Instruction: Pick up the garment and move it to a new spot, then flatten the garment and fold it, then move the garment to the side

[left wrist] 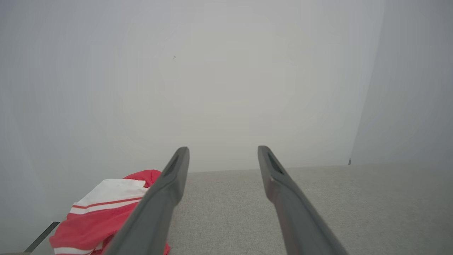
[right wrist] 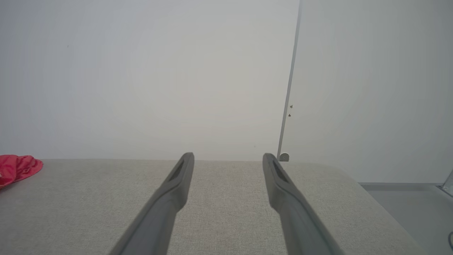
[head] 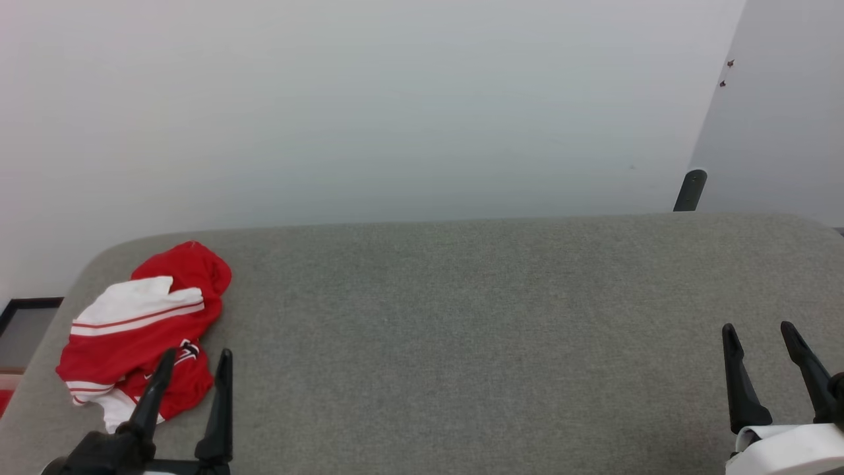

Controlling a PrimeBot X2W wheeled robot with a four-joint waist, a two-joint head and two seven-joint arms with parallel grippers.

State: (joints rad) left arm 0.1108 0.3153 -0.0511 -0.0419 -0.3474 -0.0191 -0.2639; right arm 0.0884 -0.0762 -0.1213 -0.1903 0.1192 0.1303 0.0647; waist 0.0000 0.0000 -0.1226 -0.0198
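two dark fingers of the left gripper (head: 197, 356) rise at the lower left of the head view, spread apart with nothing between them. at the lower right the right gripper (head: 757, 326) stands spread the same way, also holding nothing.

the garment (head: 148, 310) lies crumpled near the rounded far-left corner of the grey padded surface (head: 461, 316). the left gripper's outer finger crosses its near edge, but it is well above the cloth and does not touch it.

the head view shows a white sleeve with red stripes across the heap and a scrap of black lettering lower down. in the left wrist view the left gripper (left wrist: 223, 148) points at the white wall (left wrist: 226, 71), with the garment (left wrist: 106, 209) low on the left, partly behind one finger. in the right wrist view the right gripper (right wrist: 228, 155) hangs over grey fabric, and a red fold of the garment (right wrist: 17, 166) sits at the left edge, well apart from it.

a wide stretch of grey fabric lies between the garment and the right gripper. the surface's far edge runs along the wall. the right wrist view shows the rounded right corner falling away to the floor (right wrist: 400, 198).

a dark post (head: 689, 190) stands behind the far edge at the right, below a wall seam (right wrist: 290, 78) with a round fitting (right wrist: 284, 156) at its base.
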